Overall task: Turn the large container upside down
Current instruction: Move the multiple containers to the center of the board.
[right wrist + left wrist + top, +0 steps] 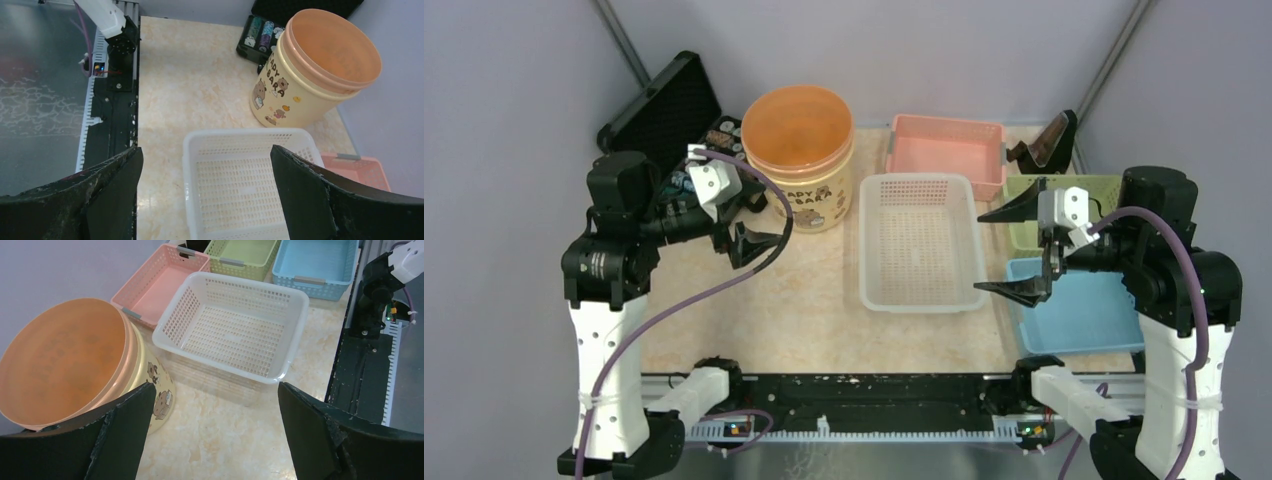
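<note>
The large container is a pale yellow tub (812,200) with cartoon bears and an orange top. It stands upright at the back left of the table, and shows in the left wrist view (65,360) and the right wrist view (290,100). My left gripper (759,222) is open and empty, just in front of and left of the tub, apart from it; its jaws (214,405) stand wide over bare table. My right gripper (1009,250) is open and empty at the right edge of the white basket (917,178), and its jaws (205,160) frame that basket.
The white mesh basket (250,282) lies in the middle, right of the tub. A pink basket (944,150), a green basket (1096,184) and a blue basket (1079,310) line the right side. An open black case (664,105) with small bottles sits behind the left arm.
</note>
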### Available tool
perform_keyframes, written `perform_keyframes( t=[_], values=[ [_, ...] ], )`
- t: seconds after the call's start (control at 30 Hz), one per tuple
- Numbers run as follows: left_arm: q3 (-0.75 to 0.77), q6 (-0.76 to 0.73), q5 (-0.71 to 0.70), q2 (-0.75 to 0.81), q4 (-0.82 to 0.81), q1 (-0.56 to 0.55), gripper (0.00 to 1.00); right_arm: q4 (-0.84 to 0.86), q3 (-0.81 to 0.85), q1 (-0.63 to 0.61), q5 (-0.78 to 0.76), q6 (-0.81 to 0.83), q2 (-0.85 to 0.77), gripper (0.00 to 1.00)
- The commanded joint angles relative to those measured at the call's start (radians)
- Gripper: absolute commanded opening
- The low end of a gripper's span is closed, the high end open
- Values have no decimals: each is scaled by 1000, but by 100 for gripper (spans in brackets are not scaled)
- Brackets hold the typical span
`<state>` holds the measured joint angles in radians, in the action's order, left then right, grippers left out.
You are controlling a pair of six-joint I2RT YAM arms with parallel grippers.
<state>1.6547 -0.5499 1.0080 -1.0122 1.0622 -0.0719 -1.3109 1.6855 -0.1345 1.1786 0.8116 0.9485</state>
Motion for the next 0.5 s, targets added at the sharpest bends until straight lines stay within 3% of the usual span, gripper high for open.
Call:
perform_keyframes(
  t=[0.0, 0.47],
  values=[
    [13, 13, 10, -5, -16, 1, 99, 0, 34, 2, 53, 37, 3, 99],
    [-66, -41, -15, -18, -52, 1, 99, 25, 13, 1, 6, 30, -1, 99]
  ],
)
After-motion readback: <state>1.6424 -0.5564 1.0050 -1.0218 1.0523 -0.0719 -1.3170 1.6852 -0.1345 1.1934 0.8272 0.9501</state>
